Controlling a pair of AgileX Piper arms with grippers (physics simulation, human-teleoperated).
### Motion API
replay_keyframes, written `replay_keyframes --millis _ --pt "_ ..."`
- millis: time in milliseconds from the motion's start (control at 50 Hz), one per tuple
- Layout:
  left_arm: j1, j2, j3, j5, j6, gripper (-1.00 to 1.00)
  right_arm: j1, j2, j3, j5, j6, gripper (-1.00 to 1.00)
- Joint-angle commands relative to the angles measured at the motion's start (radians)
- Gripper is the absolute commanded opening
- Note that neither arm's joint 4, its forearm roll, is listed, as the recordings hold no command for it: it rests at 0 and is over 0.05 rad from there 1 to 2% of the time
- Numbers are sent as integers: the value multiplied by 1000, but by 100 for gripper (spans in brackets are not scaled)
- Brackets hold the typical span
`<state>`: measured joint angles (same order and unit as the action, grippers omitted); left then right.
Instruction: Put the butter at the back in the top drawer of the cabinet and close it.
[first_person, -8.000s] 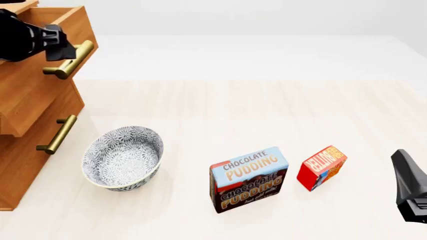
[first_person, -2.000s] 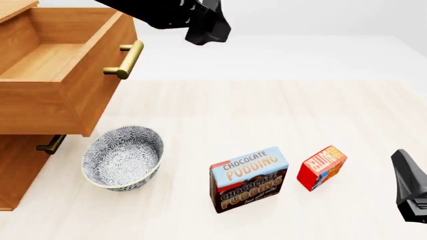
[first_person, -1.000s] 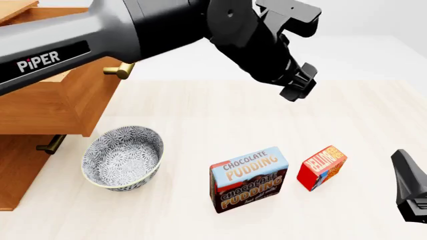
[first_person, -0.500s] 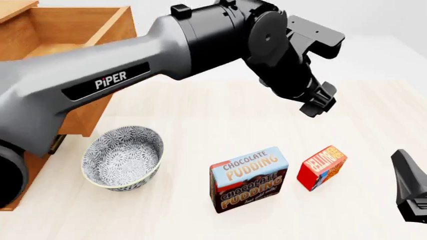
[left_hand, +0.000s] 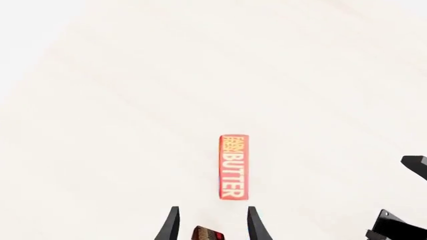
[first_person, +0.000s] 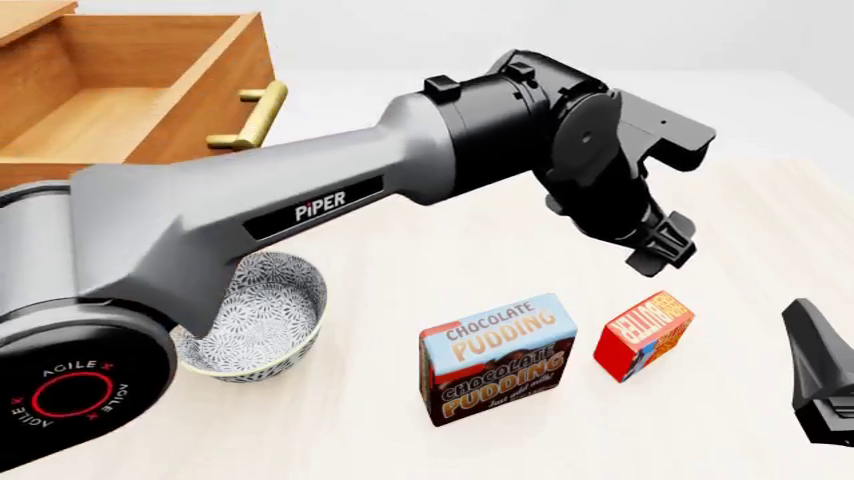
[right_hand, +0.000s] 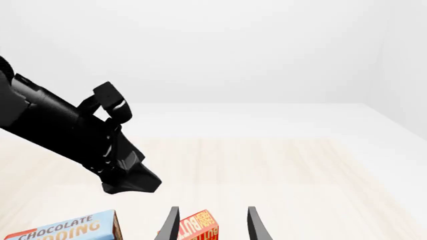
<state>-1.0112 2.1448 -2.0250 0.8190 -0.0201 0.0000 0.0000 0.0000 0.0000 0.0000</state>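
The butter, a small red box with an orange-yellow panel, lies on the table at the right. In the left wrist view the butter lies ahead of the open fingers. My left gripper hangs just above and behind it, open and empty, not touching. The top drawer of the cabinet stands pulled out at the far left, and its inside looks empty. My right gripper rests low at the right edge, open and empty. In its wrist view the butter sits between its fingers' lines.
The Chocolate Pudding box stands left of the butter. A patterned bowl sits below the drawer, partly hidden by the left arm. The drawer's brass handle juts toward the table's middle. The left arm spans the scene from lower left.
The left arm, which earlier pulled the top drawer out, has swung right and downward until its gripper is just above the butter. The butter, boxes, bowl and right arm have not moved.
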Motion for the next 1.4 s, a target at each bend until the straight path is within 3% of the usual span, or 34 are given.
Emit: replay_keyframes --millis 20,640,1400 --pt "-11 52 -37 8 -10 100 0 0 0 0 0 100" --pt "-37 159 -119 36 -42 100 0 0 0 0 0 100" --pt "-52 219 -151 40 -71 100 0 0 0 0 0 100"
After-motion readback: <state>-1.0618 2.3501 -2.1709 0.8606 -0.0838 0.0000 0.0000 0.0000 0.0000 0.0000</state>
